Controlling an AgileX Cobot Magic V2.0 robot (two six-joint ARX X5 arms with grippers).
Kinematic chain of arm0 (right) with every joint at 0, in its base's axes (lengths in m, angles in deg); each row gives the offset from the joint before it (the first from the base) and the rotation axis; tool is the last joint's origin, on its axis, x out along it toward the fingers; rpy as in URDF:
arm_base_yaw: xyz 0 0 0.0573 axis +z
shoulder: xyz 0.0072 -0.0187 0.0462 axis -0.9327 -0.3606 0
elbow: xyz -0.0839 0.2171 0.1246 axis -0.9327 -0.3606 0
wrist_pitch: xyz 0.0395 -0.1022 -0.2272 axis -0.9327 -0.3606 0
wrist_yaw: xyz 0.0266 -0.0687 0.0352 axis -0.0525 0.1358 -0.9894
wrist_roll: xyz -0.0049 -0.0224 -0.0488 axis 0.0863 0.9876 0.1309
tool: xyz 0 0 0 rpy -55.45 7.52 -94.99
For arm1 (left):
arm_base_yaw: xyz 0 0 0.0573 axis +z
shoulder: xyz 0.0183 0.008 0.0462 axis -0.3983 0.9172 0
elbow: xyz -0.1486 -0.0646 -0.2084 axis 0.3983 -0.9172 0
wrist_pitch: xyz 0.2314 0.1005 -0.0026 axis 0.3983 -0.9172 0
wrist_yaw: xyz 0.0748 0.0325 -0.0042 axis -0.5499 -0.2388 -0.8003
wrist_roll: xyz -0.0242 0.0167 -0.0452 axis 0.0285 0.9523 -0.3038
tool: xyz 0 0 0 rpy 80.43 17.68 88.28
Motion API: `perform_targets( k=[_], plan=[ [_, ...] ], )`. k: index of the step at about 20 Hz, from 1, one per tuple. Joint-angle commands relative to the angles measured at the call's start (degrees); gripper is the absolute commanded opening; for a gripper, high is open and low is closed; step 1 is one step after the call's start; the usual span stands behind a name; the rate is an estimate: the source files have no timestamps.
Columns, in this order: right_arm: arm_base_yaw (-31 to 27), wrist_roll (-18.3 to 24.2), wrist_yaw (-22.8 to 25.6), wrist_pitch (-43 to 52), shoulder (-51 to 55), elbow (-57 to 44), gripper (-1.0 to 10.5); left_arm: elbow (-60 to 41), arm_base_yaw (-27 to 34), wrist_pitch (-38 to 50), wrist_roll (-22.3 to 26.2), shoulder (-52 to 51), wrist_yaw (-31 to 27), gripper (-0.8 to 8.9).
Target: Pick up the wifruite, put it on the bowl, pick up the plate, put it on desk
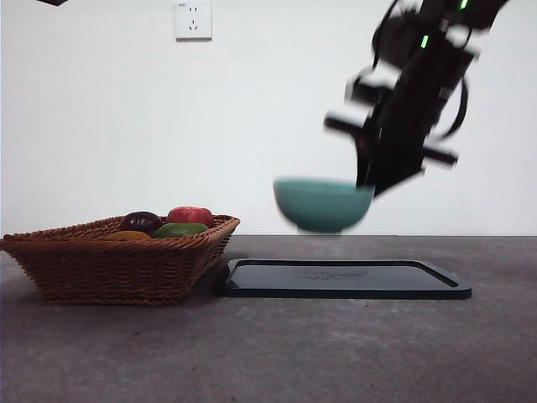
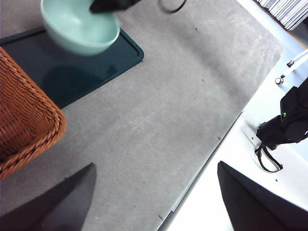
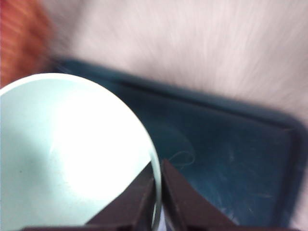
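The right hand point(image 3: 158, 192) is clenched on the rim of the bowl point(image 1: 323, 204), holding it in the air above the dark tray point(image 1: 346, 278) that lies mid-counter point(image 1: 268, 353), so the lift looks under way and the setting down remains. The wifruite point(image 1: 127, 236) still sits in the wicker basket point(image 1: 117, 260) near the counter's left edge with purple, red and green fruit; the bowl is empty. The left hand point(image 2: 154, 202) waits released over bare counter, blocking nothing.
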Motion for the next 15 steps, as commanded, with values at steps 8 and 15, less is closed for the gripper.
perform_targets(
  k=[8, 15],
  plan=[
    [4.92, 3.28, -0.63, -13.33, 23.45, -4.37, 0.0, 0.96, -0.31, 0.24, 0.77, 0.26, 0.24, 4.03],
    [12.07, 0.61, 0.24, -5.62, 33.51, -22.69, 0.0, 0.96, -0.31, 0.15, 0.74, 0.26, 0.24, 4.03]
  ],
)
